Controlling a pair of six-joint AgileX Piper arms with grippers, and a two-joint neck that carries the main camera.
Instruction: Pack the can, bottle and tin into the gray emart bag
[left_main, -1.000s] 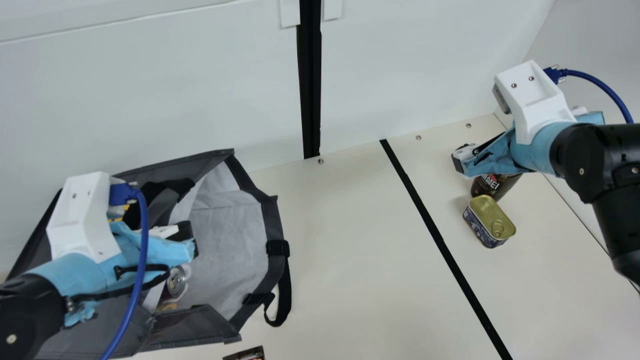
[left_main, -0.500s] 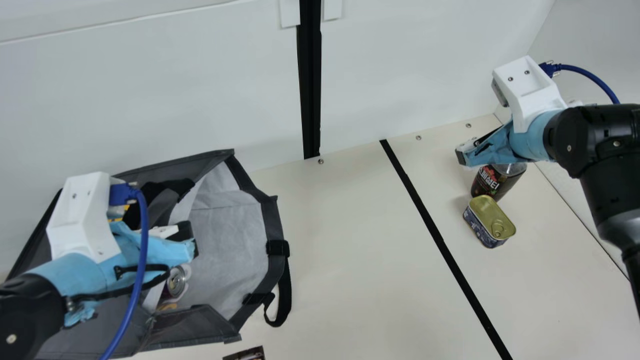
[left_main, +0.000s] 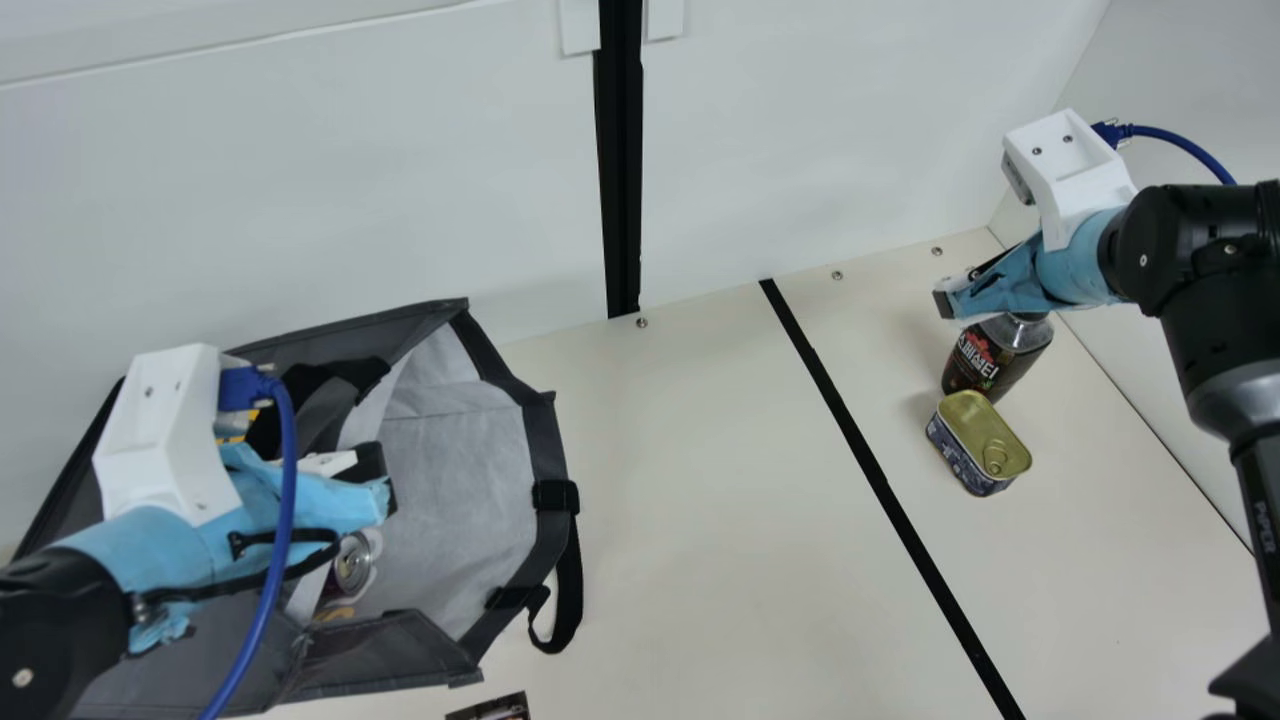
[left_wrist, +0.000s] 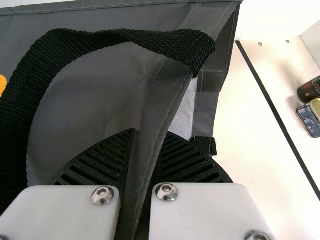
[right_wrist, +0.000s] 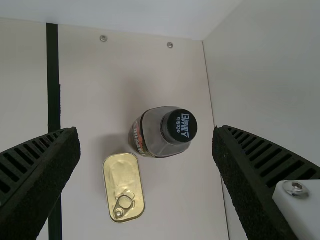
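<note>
this looks like a robotics lab, or a test station set up like one. two black robot arms share a cream table, with blue cables plugged in at white wrist housings and light blue wrapping around their wrists. plain white panels rise behind, a black upright strip between them, and a pale side wall meets them at a corner. small screws dot the tabletop's far edge, and a straight black line crosses it.

a black line crosses the cream table; white panels stand behind.
</note>
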